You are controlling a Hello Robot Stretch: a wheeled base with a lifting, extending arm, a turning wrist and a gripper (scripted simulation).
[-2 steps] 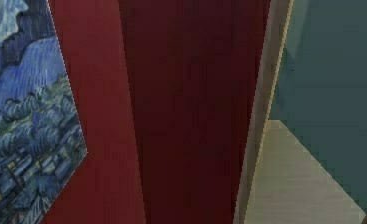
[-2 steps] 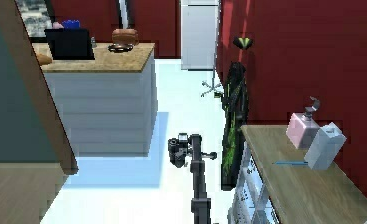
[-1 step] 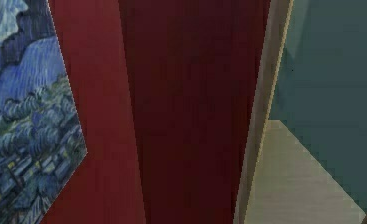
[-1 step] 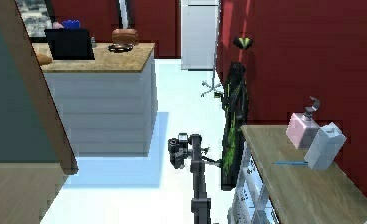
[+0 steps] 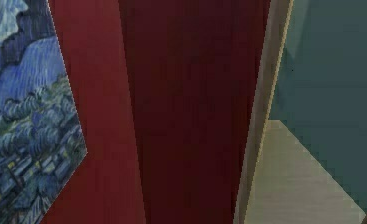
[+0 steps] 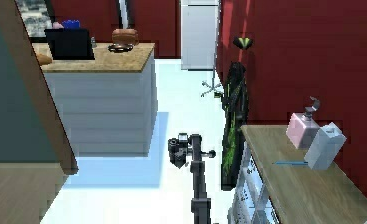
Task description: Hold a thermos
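Observation:
My arm rises as a dark bar [image 6: 199, 190] from the bottom edge of the arm side view. The gripper [image 6: 177, 149] sits at its far end, low over the pale blue floor. Only bare floor lies behind it, so it holds nothing. On a wooden table [image 6: 291, 175] at the arm side view's right stand a pink box [image 6: 300, 128] with a dark curved piece on top and a pale grey box [image 6: 325, 146]. I cannot make out anything shaped like a thermos.
A grey counter [image 6: 101, 105] with a wooden top carries a black box [image 6: 69, 43] and a brown object [image 6: 123, 39]. Behind it is a white fridge [image 6: 199, 35]. A dark green bicycle [image 6: 234, 115] leans by the red wall. Ahead are a red wall [image 5: 191, 100], a blue swirling painting [image 5: 31, 110] and a door frame [image 5: 259, 120].

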